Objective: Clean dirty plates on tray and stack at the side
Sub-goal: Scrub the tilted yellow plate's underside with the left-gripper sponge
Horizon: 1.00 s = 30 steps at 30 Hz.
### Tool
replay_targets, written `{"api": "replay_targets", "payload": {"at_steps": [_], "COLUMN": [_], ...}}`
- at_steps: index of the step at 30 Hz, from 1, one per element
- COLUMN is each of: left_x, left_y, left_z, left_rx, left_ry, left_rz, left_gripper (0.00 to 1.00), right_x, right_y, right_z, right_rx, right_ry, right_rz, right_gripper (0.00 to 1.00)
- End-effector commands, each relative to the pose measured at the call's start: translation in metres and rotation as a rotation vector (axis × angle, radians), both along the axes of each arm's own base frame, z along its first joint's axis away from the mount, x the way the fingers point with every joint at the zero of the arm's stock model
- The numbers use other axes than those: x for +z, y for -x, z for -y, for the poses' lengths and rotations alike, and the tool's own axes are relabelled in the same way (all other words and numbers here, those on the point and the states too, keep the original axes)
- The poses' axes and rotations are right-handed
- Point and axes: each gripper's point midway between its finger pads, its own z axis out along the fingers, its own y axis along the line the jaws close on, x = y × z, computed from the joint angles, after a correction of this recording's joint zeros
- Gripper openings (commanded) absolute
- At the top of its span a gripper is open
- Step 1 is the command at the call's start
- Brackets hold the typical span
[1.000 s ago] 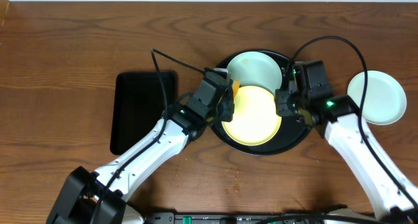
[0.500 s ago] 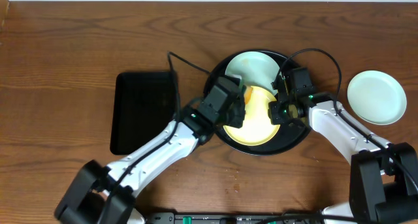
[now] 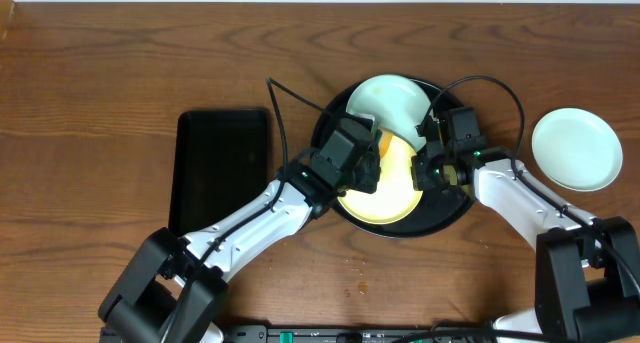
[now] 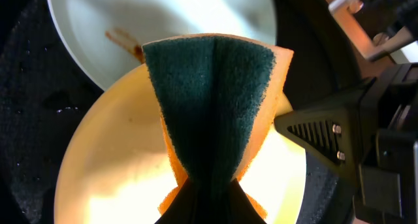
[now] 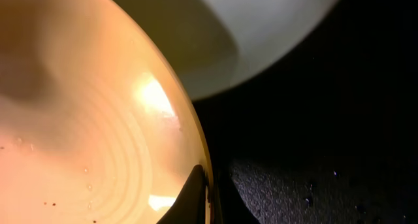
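One pale yellow round plate (image 3: 392,188), lying in the large round glossy black tray (image 3: 447,215), its edge over a brown-smeared pale blue-white plate (image 3: 395,101). The right gripper (image 5: 208,194) is pinched on its rim. The left gripper (image 4: 209,201) is clamped on a folded green-and-orange sponge (image 4: 212,100) above it. One clean pale blue-white plate (image 3: 575,149) sits on the wooden table (image 3: 100,73), right of the tray.

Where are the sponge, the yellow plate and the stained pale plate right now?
sponge (image 4: 212,100), left wrist view, on its green scouring face.
yellow plate (image 4: 111,165), left wrist view, on its bare left side.
stained pale plate (image 4: 176,15), left wrist view, on its clean centre.
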Motion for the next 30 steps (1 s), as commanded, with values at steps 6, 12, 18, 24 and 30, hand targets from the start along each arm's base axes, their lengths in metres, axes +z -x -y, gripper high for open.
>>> {"api": "replay_targets", "payload": {"at_steps": [6,12,18,24,30], "left_x": [0.001,-0.015,-0.043,-0.071,-0.067], "left_y": [0.037,0.059,0.059,0.054,0.029], "left_z": [0.034,0.045,0.05,0.048,0.017], "left_rx": [-0.115,-0.134,-0.094,-0.067,0.024], "left_ry": [0.072,0.025,-0.021,-0.054,-0.118], "left_rz": [-0.088,-0.097,-0.114,-0.135,-0.097], "left_gripper": [0.08,0.07,0.08,0.08,0.07], "right_x": [-0.013,-0.013,-0.013,-0.013,-0.013], "right_y": [0.009,0.009,0.01,0.01,0.01], "right_z": [0.007,0.007,0.007,0.007,0.007], "right_rx": [-0.007,-0.007,-0.007,-0.007,-0.007], "right_ry": [0.022,0.022,0.023,0.023,0.023], "right_rz": [-0.037,-0.038,-0.041,-0.042,-0.042], "right_gripper": [0.01,0.01,0.01,0.01,0.01]}}
